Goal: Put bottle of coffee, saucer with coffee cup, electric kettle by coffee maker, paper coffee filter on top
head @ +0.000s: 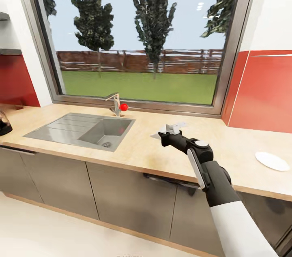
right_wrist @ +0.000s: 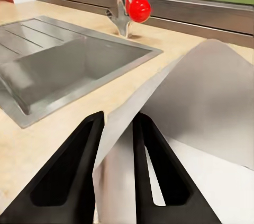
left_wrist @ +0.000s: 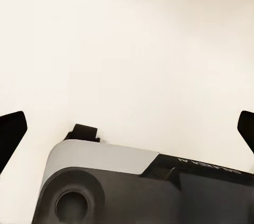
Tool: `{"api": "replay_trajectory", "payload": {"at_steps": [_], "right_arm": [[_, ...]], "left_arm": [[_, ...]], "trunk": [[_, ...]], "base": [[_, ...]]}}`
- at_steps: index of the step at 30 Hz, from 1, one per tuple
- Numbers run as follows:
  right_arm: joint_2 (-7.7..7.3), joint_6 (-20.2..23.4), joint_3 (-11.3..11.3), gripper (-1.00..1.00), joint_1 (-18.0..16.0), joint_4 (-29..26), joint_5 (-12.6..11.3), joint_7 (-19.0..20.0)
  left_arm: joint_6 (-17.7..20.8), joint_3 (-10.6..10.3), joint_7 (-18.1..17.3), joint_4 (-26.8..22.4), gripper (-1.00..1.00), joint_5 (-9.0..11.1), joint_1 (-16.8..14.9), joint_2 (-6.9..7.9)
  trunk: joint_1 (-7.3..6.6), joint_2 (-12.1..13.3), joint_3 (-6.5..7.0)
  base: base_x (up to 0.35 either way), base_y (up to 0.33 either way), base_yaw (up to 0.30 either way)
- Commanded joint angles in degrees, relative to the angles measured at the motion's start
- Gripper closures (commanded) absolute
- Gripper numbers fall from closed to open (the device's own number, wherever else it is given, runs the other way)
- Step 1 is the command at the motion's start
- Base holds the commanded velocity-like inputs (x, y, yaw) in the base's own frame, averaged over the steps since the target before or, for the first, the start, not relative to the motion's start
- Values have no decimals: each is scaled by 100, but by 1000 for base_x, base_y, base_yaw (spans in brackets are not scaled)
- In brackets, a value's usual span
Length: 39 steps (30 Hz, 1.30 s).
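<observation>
While the right arm reaches over the countertop (head: pixel 142 155) in the head view, its right gripper (head: pixel 172 129) holds a paper coffee filter (head: pixel 175 126) just right of the sink (head: pixel 61 129); a saucer (head: pixel 272 161) lies far right. From the left wrist, the left gripper (left_wrist: pixel 127 128) is spread wide, holding nothing. From the right wrist, the filter (right_wrist: pixel 211 102) sits pinched between nearly closed black fingers (right_wrist: pixel 69 176), fanning beyond them, faucet (right_wrist: pixel 123 1) farther off.
</observation>
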Motion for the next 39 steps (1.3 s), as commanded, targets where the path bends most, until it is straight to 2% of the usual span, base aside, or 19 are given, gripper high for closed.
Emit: {"api": "replay_trajectory", "payload": {"at_steps": [1,6,14,19,23,39], "right_arm": [[16,36,-4,100,-4,-5,-5,18],[66,43,-4,100,-6,-7,-5,10],[76,45,16,100,-3,3,-5,17],[76,41,443,100,-3,9,-5,12],[76,37,588,100,-3,10,-5,9],[99,36,611,100,-3,45,-5,9]], "left_arm": [[-2,20,-2,-11,-100,21,3,-4],[-2,18,-2,-11,-100,21,3,-4],[-2,23,-2,-11,-100,20,3,-4],[-2,18,-2,-12,-100,20,3,-4],[-2,23,4,-18,-100,20,3,-1],[6,35,6,-11,-100,28,3,13]], "trunk": [[0,-4,-5],[0,-4,-5],[0,-4,-5],[0,-4,-5],[0,-4,-5],[0,-4,-5]], "base": [[-34,0,271],[-16,13,271],[-71,199,164],[-15,35,255],[6,16,267],[171,221,214]]}}
